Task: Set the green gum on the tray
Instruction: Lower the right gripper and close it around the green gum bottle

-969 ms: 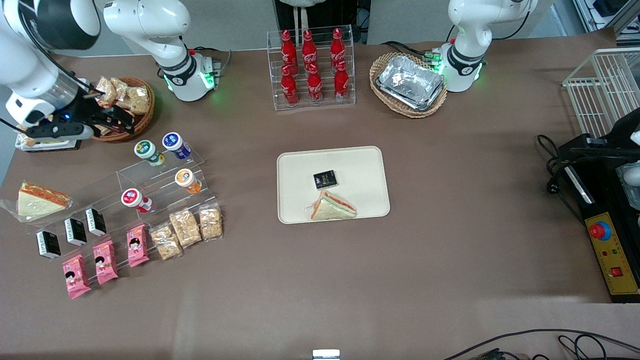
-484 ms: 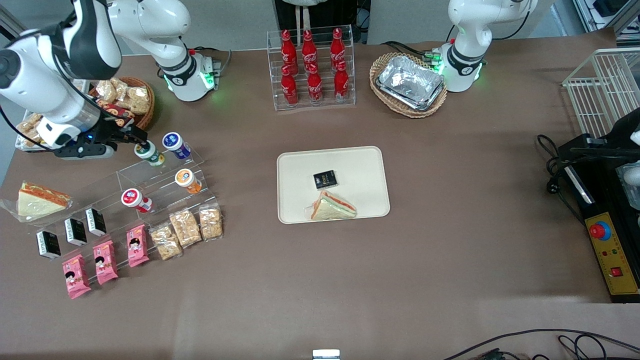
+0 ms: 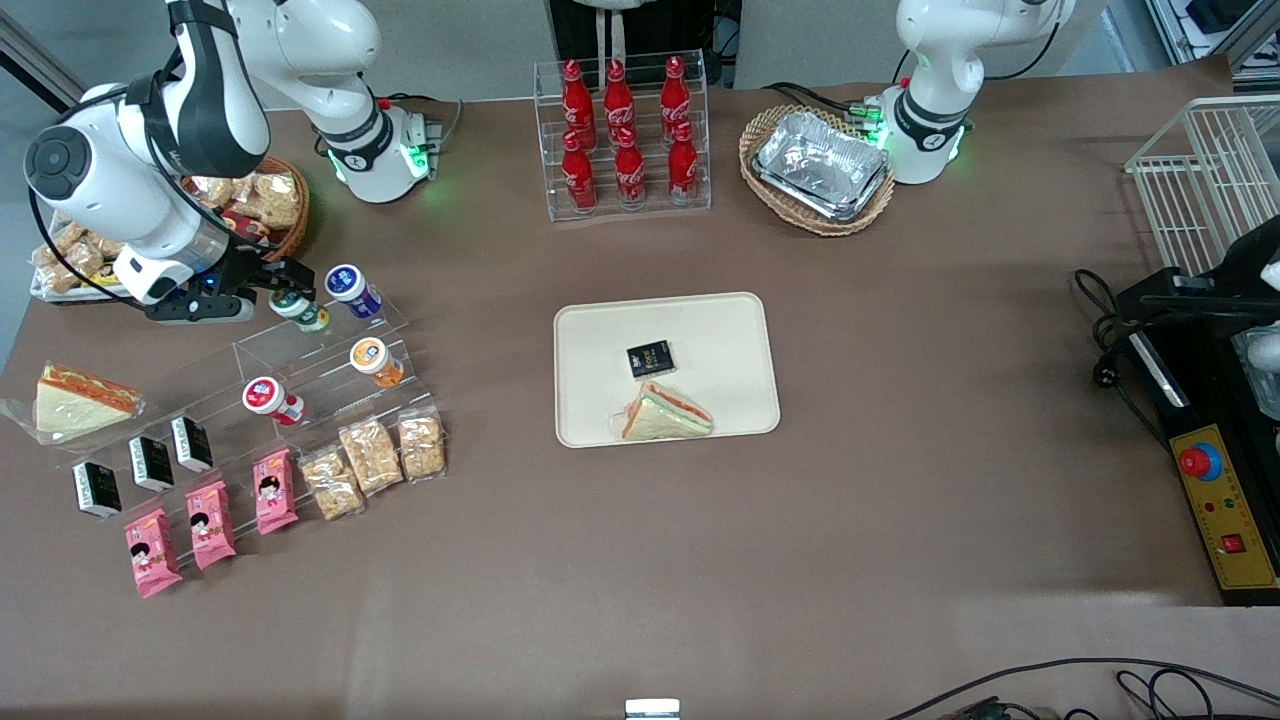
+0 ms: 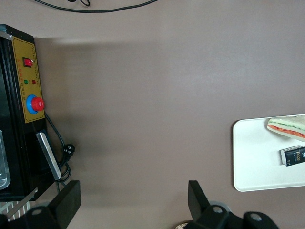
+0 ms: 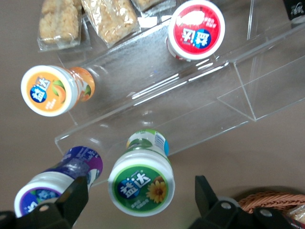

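The green gum (image 3: 302, 311) stands on the top step of the clear acrylic stand (image 3: 300, 370), beside the blue-lidded bottle (image 3: 347, 285). Its white-rimmed green lid shows in the right wrist view (image 5: 141, 186). My right gripper (image 3: 284, 291) is open just above it, one finger (image 5: 75, 196) between the green and blue bottles and the other finger (image 5: 206, 194) apart from the green lid, neither touching it. The cream tray (image 3: 600, 330) lies mid-table, toward the parked arm from the stand, and holds a black packet (image 3: 649, 359) and a sandwich (image 3: 665, 413). It also shows in the left wrist view (image 4: 252, 152).
An orange-lidded bottle (image 5: 49, 90) and a red-lidded bottle (image 5: 196, 29) stand on the lower step. A wicker basket of snacks (image 3: 262, 200) is just farther from the camera than the gripper. Snack bags (image 3: 372, 456), pink packets and black boxes line the stand's front.
My right gripper has come down over the green gum, fingers open on either side of its lid.
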